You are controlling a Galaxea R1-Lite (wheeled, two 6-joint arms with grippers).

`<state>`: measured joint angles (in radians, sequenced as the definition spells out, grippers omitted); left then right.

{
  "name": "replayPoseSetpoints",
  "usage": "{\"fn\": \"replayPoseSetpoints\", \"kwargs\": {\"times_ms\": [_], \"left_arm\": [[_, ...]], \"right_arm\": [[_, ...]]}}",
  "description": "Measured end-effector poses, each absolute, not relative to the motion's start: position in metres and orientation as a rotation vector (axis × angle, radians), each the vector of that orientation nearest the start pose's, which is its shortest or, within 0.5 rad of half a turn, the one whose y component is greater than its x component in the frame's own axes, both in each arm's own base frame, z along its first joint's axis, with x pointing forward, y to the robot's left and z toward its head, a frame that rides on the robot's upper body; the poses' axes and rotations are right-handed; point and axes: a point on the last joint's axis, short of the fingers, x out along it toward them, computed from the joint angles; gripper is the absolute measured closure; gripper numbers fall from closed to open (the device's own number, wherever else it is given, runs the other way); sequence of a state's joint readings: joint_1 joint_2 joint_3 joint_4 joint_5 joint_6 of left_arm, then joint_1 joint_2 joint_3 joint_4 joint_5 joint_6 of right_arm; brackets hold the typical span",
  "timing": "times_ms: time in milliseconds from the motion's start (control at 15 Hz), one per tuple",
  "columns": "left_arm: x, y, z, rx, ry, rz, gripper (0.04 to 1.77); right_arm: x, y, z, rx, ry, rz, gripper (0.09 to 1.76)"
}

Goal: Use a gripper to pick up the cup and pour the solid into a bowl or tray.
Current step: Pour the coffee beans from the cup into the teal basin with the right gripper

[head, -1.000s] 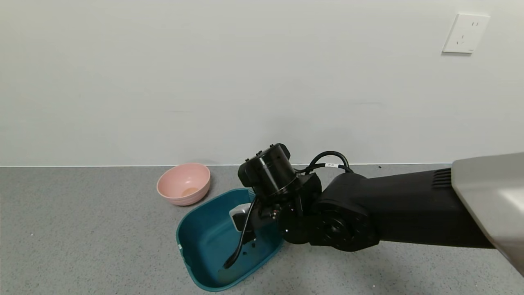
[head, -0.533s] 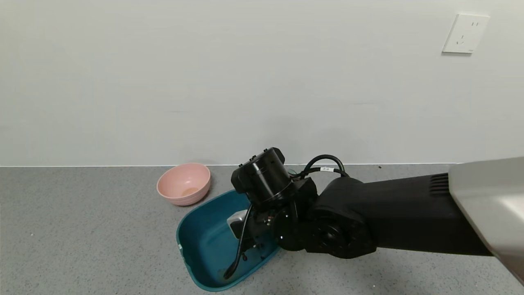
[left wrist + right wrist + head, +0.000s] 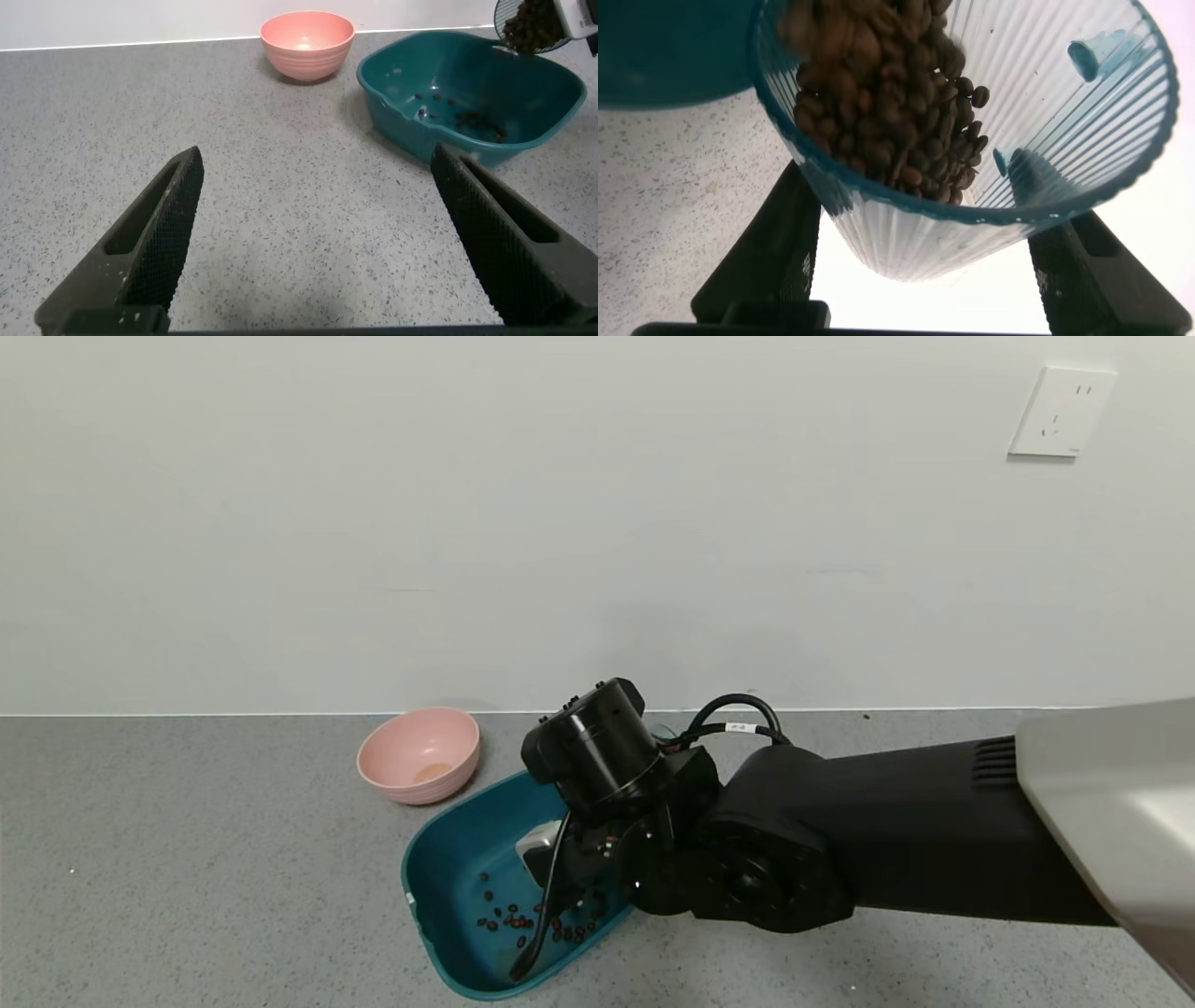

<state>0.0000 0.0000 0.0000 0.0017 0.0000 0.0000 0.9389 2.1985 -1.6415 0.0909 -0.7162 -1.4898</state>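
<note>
My right gripper (image 3: pixel 558 855) hangs over the teal tub (image 3: pixel 456 855) and is shut on the ribbed blue-grey cup (image 3: pixel 990 177), one finger on each side. The cup is tipped, and brown beans (image 3: pixel 887 103) slide toward its rim. Several beans (image 3: pixel 523 922) lie scattered on the tub's floor. In the head view my black wrist hides most of the cup. The left wrist view shows the tilted cup (image 3: pixel 529 21) above the tub (image 3: pixel 402 110). My left gripper (image 3: pixel 322 245) is open and empty, well above the grey counter, well short of the tub.
An empty pink bowl (image 3: pixel 419 766) stands just behind and left of the tub, near the wall; it also shows in the left wrist view (image 3: pixel 306 43). Grey speckled counter stretches to the left and front. A wall socket (image 3: pixel 1061 413) is at the upper right.
My right wrist has shifted slightly left and lower and tipped the cup further. Beans have fallen into the tub, whose floor was almost bare a second ago.
</note>
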Motion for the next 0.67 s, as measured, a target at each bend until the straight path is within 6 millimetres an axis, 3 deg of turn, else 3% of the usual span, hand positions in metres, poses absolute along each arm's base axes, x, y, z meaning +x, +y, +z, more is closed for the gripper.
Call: {"fn": "replayPoseSetpoints", "kwargs": {"times_ms": [667], "left_arm": [[-0.0228,0.0,0.0753,0.0,0.002,0.0,0.06]], "right_arm": [[0.2724,0.3491,0.1576,-1.867,0.206,0.526,0.53]]}}
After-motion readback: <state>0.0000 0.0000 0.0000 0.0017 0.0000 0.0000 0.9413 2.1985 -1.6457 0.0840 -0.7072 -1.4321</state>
